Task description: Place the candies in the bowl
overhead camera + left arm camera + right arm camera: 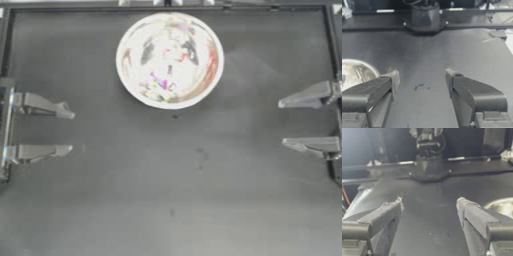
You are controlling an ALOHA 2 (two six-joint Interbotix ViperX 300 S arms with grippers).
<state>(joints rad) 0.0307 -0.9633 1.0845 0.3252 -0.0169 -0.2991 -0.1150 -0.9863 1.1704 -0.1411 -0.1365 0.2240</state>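
Top view: bowl (169, 60) sits at the far middle of the dark desk (167, 190), shiny inside, with small coloured bits low in it, pink/purple and yellow-green specks, likely the candies (159, 85). Too blurred by reflections to count them. No loose candy visible anywhere on the desk surface, so the task looks done or nearly done; can't confirm all five are in. Left hand (67, 130) is drawn back at the left edge, fingers spread wide, nothing between them. Right hand (284, 124) is drawn back at the right edge, also spread, empty. Both well apart from the bowl. Nothing stands between either hand and the bowl.

Left wrist view: left hand (421, 77) spread open over bare desk, holding nothing. Part of the bowl's rim (362, 67) shows off to one side of the hand, just past one finger. Across the desk the base of the other arm (425, 17) stands against a rail. No candy seen on the desk here.

Right wrist view: right hand (429, 203) spread open, empty, above bare desk. Edge of the bowl (502, 205) peeks beside one finger. Opposite arm base (429, 165) far off. No candy outside the bowl here either.
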